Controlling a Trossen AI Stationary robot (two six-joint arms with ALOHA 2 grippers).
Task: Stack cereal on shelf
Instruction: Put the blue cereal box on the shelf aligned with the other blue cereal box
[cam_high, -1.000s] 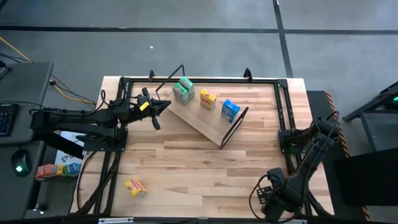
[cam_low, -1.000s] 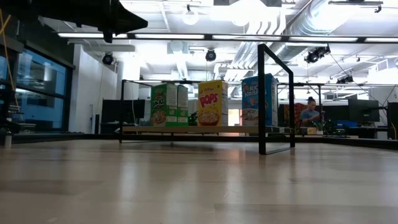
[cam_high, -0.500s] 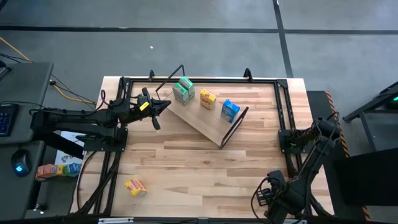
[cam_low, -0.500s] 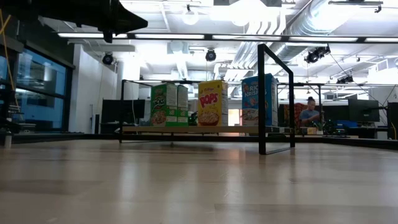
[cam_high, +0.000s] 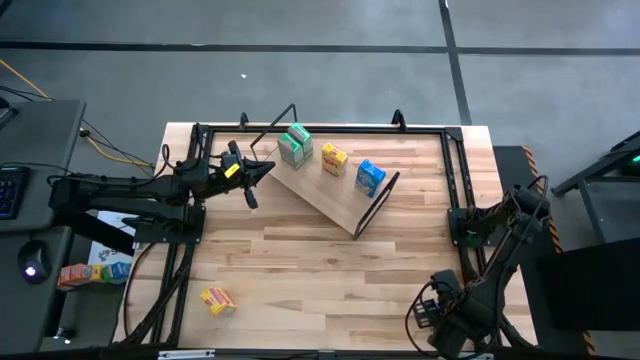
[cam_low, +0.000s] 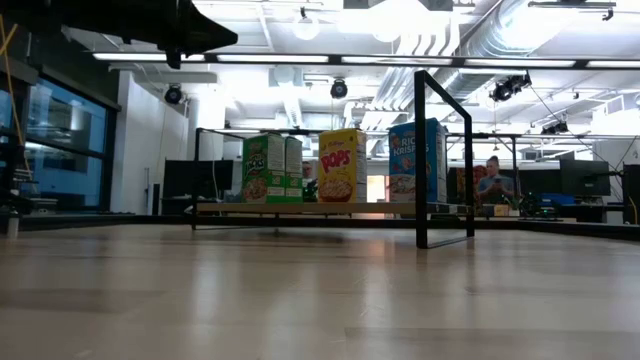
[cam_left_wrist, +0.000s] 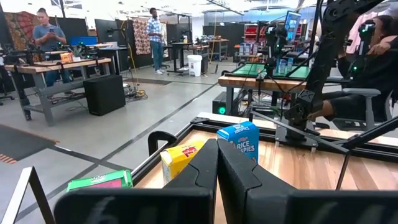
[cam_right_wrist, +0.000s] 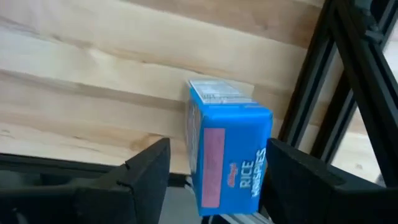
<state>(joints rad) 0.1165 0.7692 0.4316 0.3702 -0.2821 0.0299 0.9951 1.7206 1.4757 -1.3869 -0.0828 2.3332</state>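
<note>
right gripper (cam_right_wrist: 211, 180) | lower right of the table, fingers standing wide, straddling a blue cereal box (cam_right_wrist: 227, 152), not yet pinching | box looking light, crushable, slick; grip broad faces gently | left gripper (cam_high: 262, 170) waiting, fingers together, by shelf (cam_high: 335, 195) at upper centre

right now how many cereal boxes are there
6: two green boxes, a yellow box and a blue box on the shelf; another yellow box on the table; another blue box at the right end effector.
</note>
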